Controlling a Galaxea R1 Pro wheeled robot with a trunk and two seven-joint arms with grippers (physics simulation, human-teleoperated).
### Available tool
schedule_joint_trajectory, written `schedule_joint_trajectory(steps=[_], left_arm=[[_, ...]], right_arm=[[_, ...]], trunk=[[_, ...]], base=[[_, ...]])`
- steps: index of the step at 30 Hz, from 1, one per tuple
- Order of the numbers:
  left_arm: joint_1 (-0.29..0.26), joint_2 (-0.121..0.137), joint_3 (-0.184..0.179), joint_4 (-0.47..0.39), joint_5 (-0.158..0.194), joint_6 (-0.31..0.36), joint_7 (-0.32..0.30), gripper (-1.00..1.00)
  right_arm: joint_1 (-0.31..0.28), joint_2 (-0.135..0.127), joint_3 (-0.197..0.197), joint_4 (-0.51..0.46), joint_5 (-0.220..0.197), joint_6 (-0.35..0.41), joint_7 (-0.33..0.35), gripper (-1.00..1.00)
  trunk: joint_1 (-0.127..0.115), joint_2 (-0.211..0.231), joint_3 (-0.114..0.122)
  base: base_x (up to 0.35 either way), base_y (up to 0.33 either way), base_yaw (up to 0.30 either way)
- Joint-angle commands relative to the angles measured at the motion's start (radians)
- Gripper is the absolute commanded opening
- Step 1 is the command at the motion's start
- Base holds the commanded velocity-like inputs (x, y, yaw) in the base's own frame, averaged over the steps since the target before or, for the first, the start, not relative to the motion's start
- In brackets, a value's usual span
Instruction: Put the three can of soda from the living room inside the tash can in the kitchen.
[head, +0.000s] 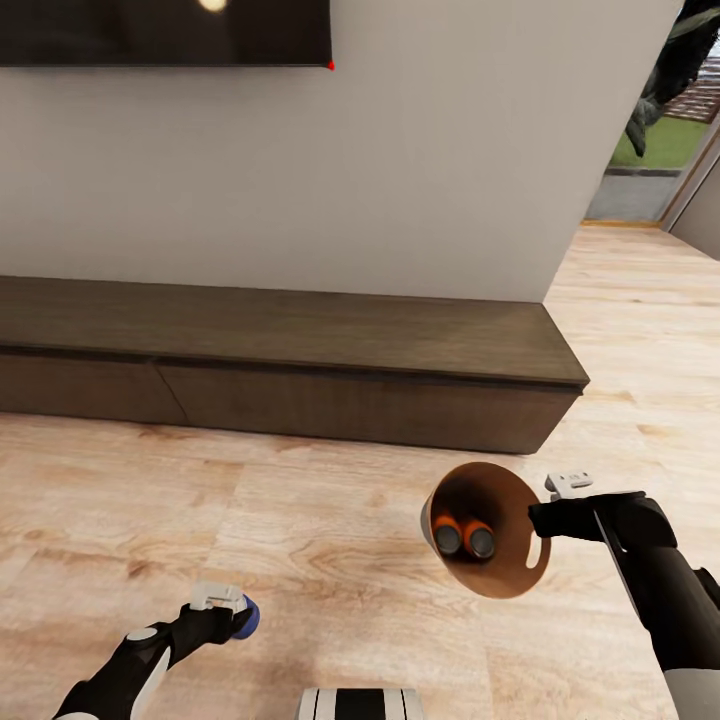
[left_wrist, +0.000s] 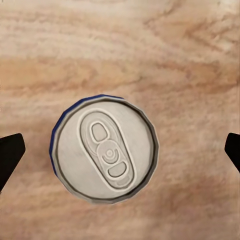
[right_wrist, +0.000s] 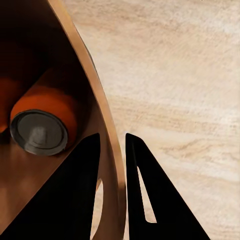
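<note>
So on the left side, the left tool (head: 232, 608) is low over the wood floor (head: 300, 520), well out in front of the long dark cabinet (head: 300, 370), and there's a blue soda can (head: 246, 617) right at its tip. In the left wrist view the blue can (left_wrist: 104, 148) is seen straight down on its silver top, and the two dark finger tips sit far out on either side with clear floor between them and the can. So the jaws look wide open and not touching it. I honestly can't tell if the can is standing on the floor or not.

It's a small thin-walled cylinder, so I'd guess light, smooth and a bit slippery, and easy to dent if squeezed hard. Best bet is closing on the round side wall around mid height, not on the rim.

Moving right, the copper trash can (head: 487, 540) is in front of the cabinet's right end, tipped so its mouth faces the camera, with two orange soda cans (head: 460, 535) lying inside at the bottom. The right tool (head: 545, 520) is closed on the rim; the right wrist view shows one finger (right_wrist: 70, 200) inside the wall (right_wrist: 107, 165) and one outside, beside the slot handle.

The bucket is stiff and shiny, held by a thin edge, so I'd expect it to want to swing, and the loose cans can roll
</note>
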Motion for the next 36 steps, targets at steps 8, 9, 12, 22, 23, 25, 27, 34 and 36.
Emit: schedule_joint_trajectory(steps=[8, 9, 12, 22, 23, 25, 27, 34, 36], left_arm=[[0.0, 0.003, -0.001, -0.006, 0.002, 0.0, -0.013, 1.0], [0.0, 0.002, -0.002, -0.006, 0.001, 0.0, -0.013, 1.0], [0.0, -0.001, -0.002, -0.005, 0.001, 0.0, -0.012, 1.0], [0.0, -0.003, -0.001, 0.002, -0.003, 0.001, -0.014, 1.0], [0.0, -0.002, 0.0, 0.002, -0.002, 0.001, -0.014, 1.0], [0.0, -0.001, 0.0, 0.001, 0.0, 0.001, -0.014, 1.0], [0.0, 0.001, 0.001, -0.001, 0.001, 0.001, -0.015, 1.0], [0.0, 0.001, 0.002, -0.006, 0.003, 0.001, -0.016, 1.0], [0.0, 0.001, 0.002, -0.004, 0.002, 0.001, -0.016, 1.0]], right_arm=[[0.0, 0.009, 0.001, 0.0, -0.012, 0.004, 0.002, -1.0], [0.0, 0.013, 0.001, 0.0, -0.011, 0.004, 0.002, -1.0], [0.0, 0.018, 0.001, 0.0, -0.008, 0.004, 0.002, -1.0], [0.0, 0.02, 0.0, 0.0, -0.007, 0.004, 0.002, -1.0], [0.0, 0.02, 0.0, 0.0, -0.007, 0.004, 0.001, -1.0], [0.0, 0.02, -0.001, 0.0, -0.007, 0.004, 0.002, -1.0], [0.0, 0.02, -0.001, 0.0, -0.007, 0.004, 0.002, -1.0], [0.0, 0.02, 0.0, 0.0, -0.007, 0.004, 0.001, -1.0], [0.0, 0.02, 0.0, 0.0, -0.006, 0.004, 0.001, -1.0]], trunk=[[0.0, 0.0, 0.0], [0.0, 0.0, 0.0], [0.0, 0.0, 0.0], [0.004, -0.002, -0.031], [0.004, -0.002, -0.035], [0.005, -0.003, -0.042], [0.005, -0.003, -0.042], [0.005, -0.003, -0.046], [0.006, -0.003, -0.054]], base=[[0.107, 0.024, 0.0], [0.058, 0.009, 0.0], [0.033, 0.005, 0.0], [0.003, 0.001, 0.0], [0.0, 0.0, 0.0], [0.0, 0.0, 0.0], [0.0, 0.0, 0.0], [0.0, 0.0, 0.0], [0.0, 0.0, 0.0]])
